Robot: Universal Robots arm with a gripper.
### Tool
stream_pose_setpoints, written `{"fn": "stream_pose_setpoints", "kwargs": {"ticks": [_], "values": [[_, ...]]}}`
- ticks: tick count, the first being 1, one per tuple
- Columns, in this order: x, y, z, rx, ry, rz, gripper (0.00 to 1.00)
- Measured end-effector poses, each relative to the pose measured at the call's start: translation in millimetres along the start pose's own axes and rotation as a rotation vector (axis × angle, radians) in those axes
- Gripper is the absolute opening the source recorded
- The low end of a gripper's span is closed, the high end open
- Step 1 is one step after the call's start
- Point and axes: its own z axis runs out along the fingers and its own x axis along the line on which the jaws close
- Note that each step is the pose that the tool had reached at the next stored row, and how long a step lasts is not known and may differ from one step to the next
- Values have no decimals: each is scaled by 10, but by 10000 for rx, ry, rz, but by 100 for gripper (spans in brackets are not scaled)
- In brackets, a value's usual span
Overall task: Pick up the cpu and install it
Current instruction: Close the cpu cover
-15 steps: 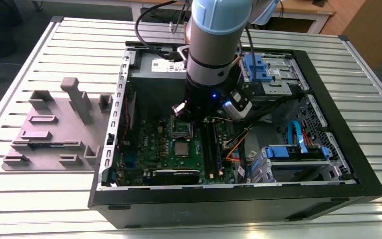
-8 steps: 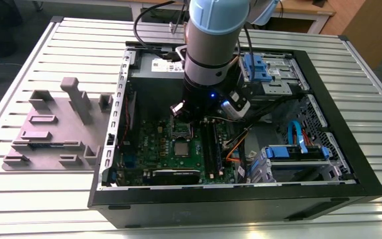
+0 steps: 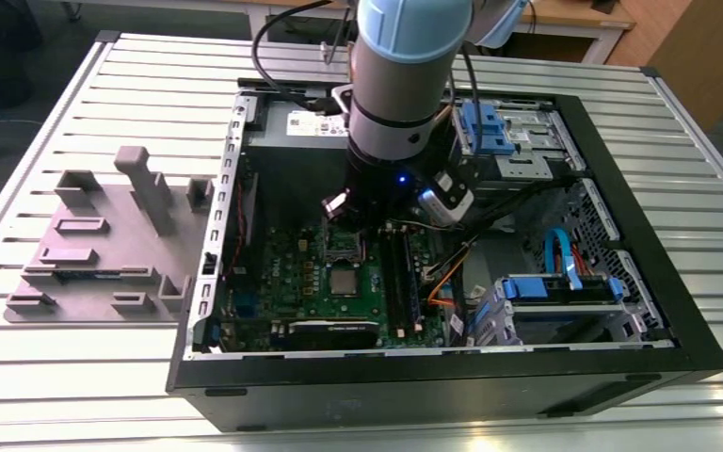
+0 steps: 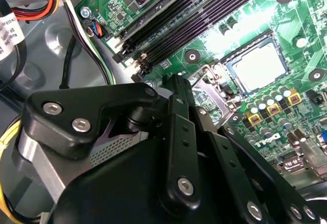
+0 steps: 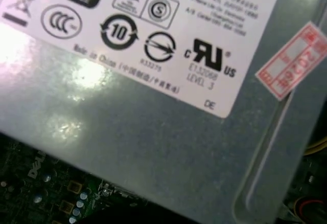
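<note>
The cpu (image 3: 340,281) is a small silvery square lying flat in its socket on the green motherboard (image 3: 280,273) inside the open computer case. In the second wrist view the cpu (image 4: 258,68) lies in the socket. The hinged metal socket frame (image 4: 204,88) stands raised beside it, on the gripper's side. My gripper (image 3: 344,218) hangs low over the board just behind the socket frame (image 3: 340,243), a short way from the cpu. Its black linkages (image 4: 179,132) show close up in the second wrist view, and nothing shows in them.
The black case wall (image 3: 437,377) rings the board. A grey power supply box with a white label (image 5: 153,106) sits at the back. Dark memory slots (image 4: 204,14), bundled cables (image 4: 30,4) and blue drive bays (image 3: 500,132) crowd the exterior view's right. A grey fixture tray (image 3: 98,245) lies on the slatted table.
</note>
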Motion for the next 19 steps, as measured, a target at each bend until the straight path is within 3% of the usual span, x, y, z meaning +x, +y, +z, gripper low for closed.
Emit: {"fn": "stream_pose_setpoints", "kwargs": {"ticks": [8,19], "values": [[37,-31,-58,28,-57,-7,11],[84,-124,-137,35,-123,-17,11]]}}
